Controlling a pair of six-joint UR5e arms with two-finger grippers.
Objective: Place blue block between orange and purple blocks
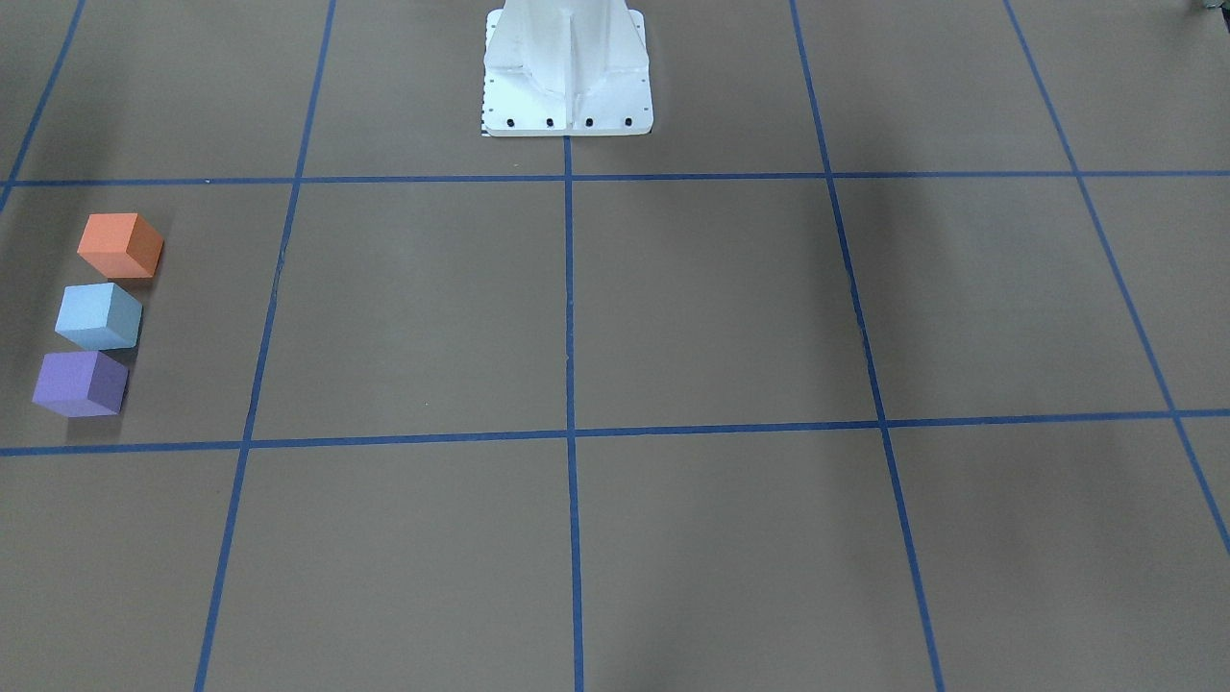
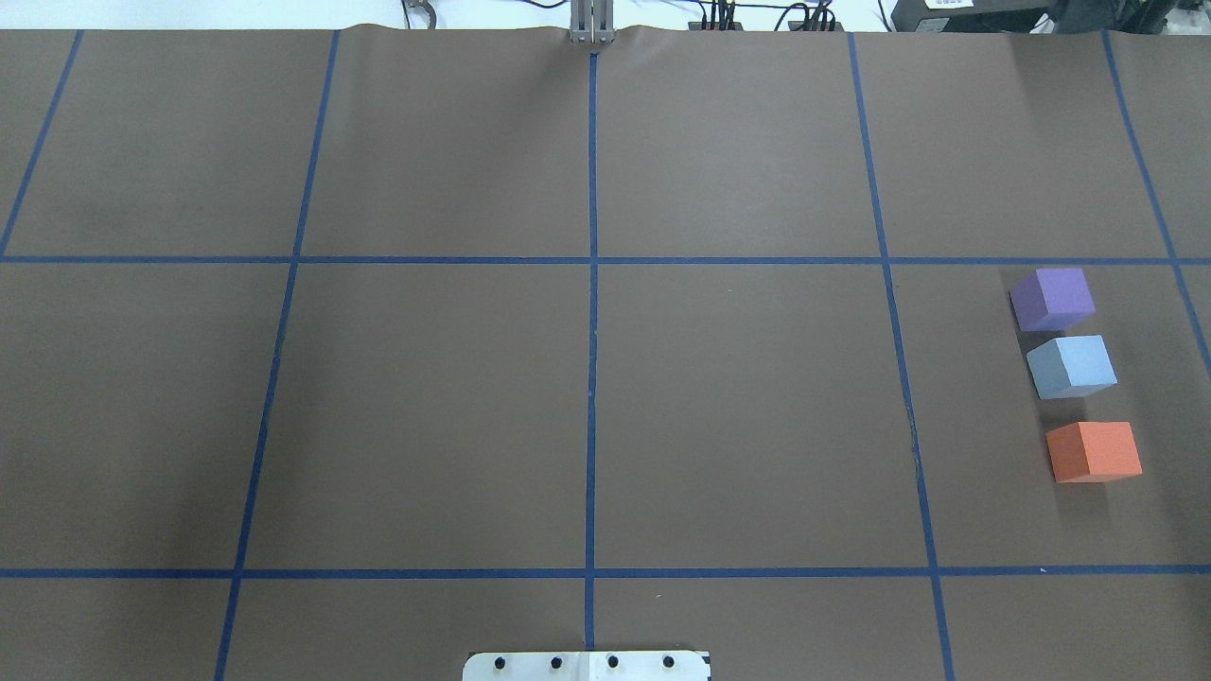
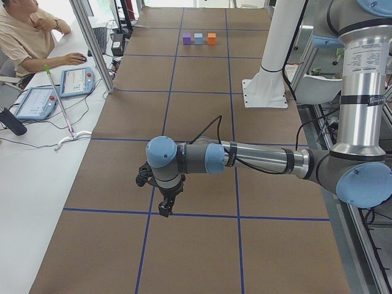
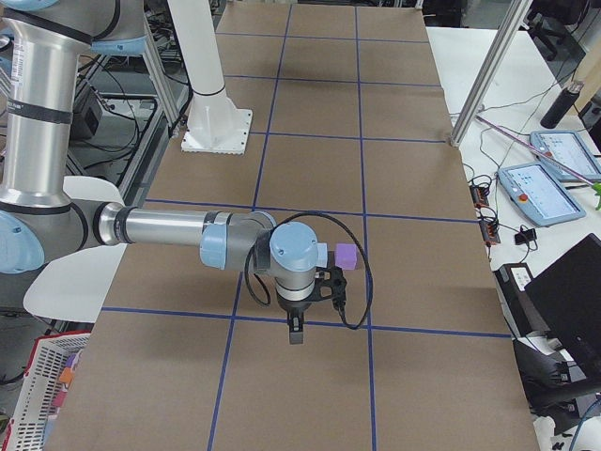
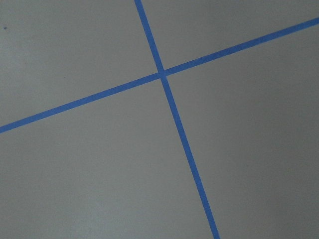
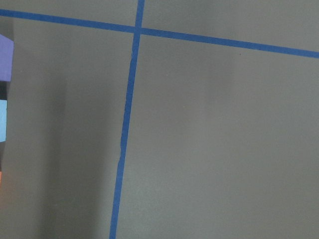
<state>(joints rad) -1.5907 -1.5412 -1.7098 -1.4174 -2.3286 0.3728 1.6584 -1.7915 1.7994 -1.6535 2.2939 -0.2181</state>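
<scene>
The orange block (image 1: 120,245), the blue block (image 1: 99,315) and the purple block (image 1: 80,383) stand in a row on the brown table, the blue one in the middle, all close together. The overhead view shows the purple block (image 2: 1052,299), the blue block (image 2: 1071,366) and the orange block (image 2: 1094,451) at the right. My left gripper (image 3: 164,212) hangs well above the table, far from the blocks. My right gripper (image 4: 296,336) hangs well above the table, away from the row. I cannot tell whether either gripper is open or shut.
The white robot base (image 1: 567,96) stands at the table's middle edge. Blue tape lines (image 2: 591,378) divide the table into squares. An operator (image 3: 24,37) sits at a side desk with tablets (image 3: 75,81). A basket (image 4: 38,395) stands off the table.
</scene>
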